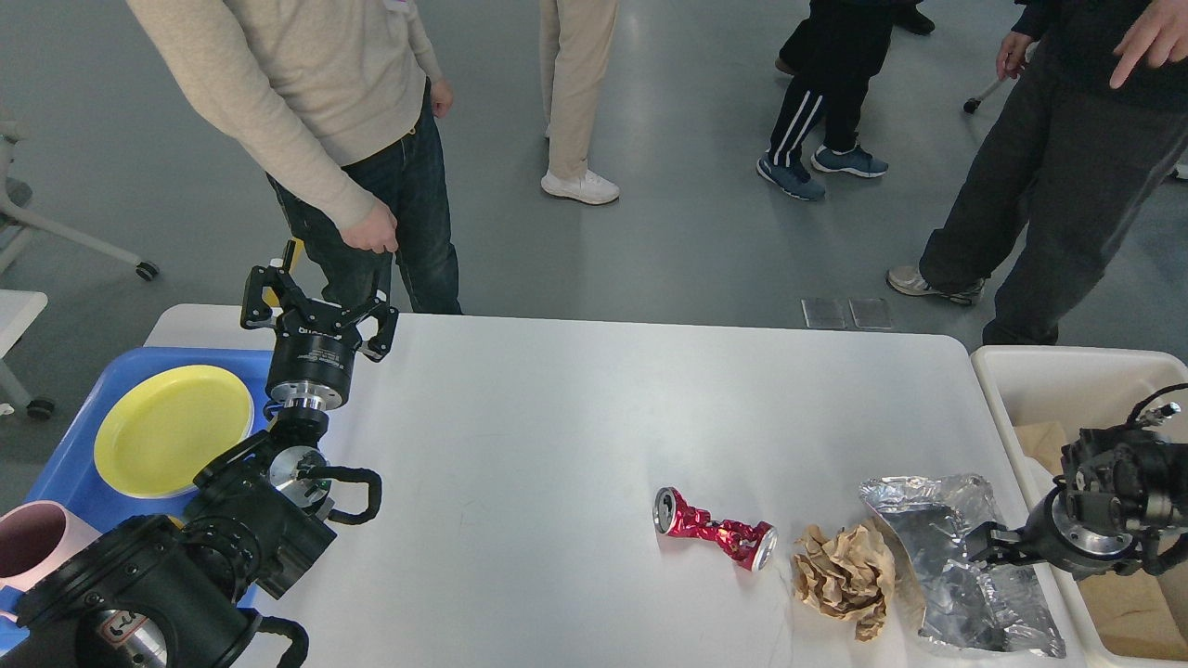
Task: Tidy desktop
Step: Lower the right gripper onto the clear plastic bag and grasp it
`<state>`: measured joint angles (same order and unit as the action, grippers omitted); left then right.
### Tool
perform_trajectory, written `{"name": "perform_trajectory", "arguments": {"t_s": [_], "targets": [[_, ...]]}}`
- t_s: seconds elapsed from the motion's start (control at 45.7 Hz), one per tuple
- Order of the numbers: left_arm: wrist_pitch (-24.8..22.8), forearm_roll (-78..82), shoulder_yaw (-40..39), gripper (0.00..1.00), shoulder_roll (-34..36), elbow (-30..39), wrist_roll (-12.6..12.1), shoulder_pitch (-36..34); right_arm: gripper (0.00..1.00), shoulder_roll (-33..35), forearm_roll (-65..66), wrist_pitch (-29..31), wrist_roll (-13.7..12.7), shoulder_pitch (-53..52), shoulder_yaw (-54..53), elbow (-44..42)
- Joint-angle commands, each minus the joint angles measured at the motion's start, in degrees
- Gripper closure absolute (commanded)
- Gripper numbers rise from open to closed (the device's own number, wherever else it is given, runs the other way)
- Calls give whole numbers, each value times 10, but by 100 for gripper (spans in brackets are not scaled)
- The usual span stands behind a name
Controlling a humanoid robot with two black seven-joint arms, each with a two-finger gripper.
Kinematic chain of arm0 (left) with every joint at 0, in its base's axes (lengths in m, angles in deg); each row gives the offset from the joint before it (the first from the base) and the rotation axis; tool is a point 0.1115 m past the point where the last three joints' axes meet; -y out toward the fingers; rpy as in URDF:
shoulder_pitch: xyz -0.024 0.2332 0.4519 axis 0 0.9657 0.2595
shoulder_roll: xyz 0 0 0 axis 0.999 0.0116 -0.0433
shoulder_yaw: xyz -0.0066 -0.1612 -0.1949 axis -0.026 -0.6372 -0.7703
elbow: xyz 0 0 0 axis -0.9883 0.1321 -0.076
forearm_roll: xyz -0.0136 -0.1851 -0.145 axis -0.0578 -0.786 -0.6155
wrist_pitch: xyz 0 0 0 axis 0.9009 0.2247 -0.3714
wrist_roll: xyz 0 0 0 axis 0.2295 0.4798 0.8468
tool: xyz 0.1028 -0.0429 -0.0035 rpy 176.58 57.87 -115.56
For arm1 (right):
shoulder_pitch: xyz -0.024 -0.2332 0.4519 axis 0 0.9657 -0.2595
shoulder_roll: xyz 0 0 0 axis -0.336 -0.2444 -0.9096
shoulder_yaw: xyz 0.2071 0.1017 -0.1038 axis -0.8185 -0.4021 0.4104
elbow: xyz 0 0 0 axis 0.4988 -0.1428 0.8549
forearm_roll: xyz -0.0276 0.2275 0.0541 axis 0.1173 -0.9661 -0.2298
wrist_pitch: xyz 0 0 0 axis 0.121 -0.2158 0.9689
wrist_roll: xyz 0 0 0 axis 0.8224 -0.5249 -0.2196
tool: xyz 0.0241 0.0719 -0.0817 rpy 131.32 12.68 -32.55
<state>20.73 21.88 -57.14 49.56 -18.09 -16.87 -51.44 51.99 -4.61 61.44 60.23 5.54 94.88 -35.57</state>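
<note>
Head view of the white table (557,417), which fills the middle of the frame. Sorting stations flank it — a blue tray (65,464) with a yellow plate (172,429) at left, a cream bin (1039,371) at right, presumably for rubbish. Litter lies near the bin side: foil sheet (937,520), crumpled brown paper (843,577), crushed red can (713,531). Right gripper (986,547) reaches onto the foil; whether its fingers pinch it cannot be told. Left gripper (317,301) is raised clear, fingers spread, empty.
</note>
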Motion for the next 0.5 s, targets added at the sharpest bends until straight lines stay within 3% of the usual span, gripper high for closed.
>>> {"name": "perform_trajectory", "arguments": {"t_s": [0.0,0.197,0.263,0.328,0.416,0.438,0.482], "targets": [[0,0,0,4,0,0,0,0,0,0,-1,-27,0,13,-22,-7],[0,0,0,4,0,0,0,0,1,-3,-1,-106,1,29,-41,-3],[0,0,0,4,0,0,0,0,8,-4,-1,-114,1,31,-41,0],[0,1,0,4,0,0,0,0,34,-4,1,-114,1,34,-40,2],[0,0,0,4,0,0,0,0,90,-4,1,-107,0,35,-39,3],[0,0,0,4,0,0,0,0,100,-4,1,-106,0,36,-39,3],[0,0,0,4,0,0,0,0,100,-3,1,-107,0,37,-40,2]]}}
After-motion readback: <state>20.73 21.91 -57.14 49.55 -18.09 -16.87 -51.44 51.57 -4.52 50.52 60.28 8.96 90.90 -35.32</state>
